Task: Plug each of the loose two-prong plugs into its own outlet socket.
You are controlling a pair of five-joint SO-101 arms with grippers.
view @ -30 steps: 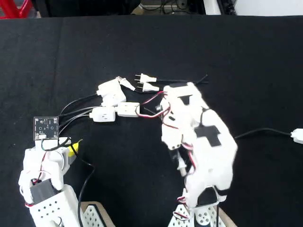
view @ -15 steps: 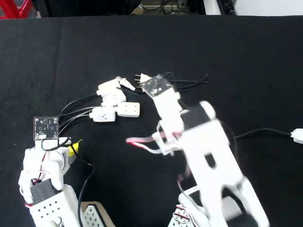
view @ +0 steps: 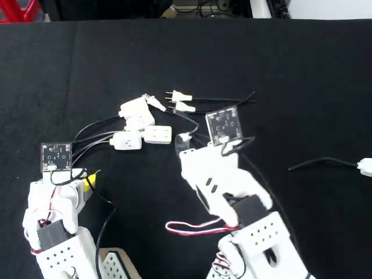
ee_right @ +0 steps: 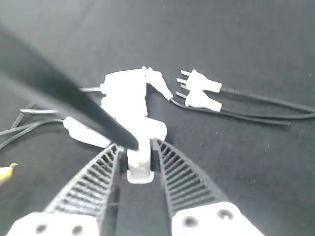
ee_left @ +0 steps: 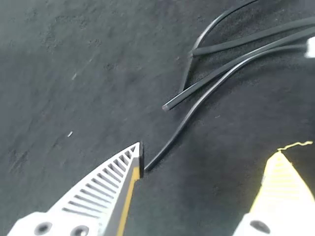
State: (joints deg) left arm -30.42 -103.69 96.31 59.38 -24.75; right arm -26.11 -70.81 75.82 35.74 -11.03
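On the matte black cloth of the table (view: 302,70): a cluster of boxy white plastic outlet blocks (view: 157,135) (ee_right: 129,96), smooth-faced, with thin round black cords (ee_left: 221,69) trailing from them toward the left arm. Just beside the cluster lie two loose plugs (view: 178,96) (ee_right: 199,81), moulded white, each with two bare metal prongs pointing at the blocks, each on its own black lead. Right gripper (view: 185,139) (ee_right: 136,145), near the blocks: ribbed white printed fingers, jaws narrow, closed on a small white plug (ee_right: 139,169); its black cord (ee_right: 59,93) runs up and away between the fingers. Left gripper (ee_left: 206,152), well apart at the table's near left: ribbed fingers with a yellow edge strip, jaws wide, nothing between them, black cords on the cloth below.
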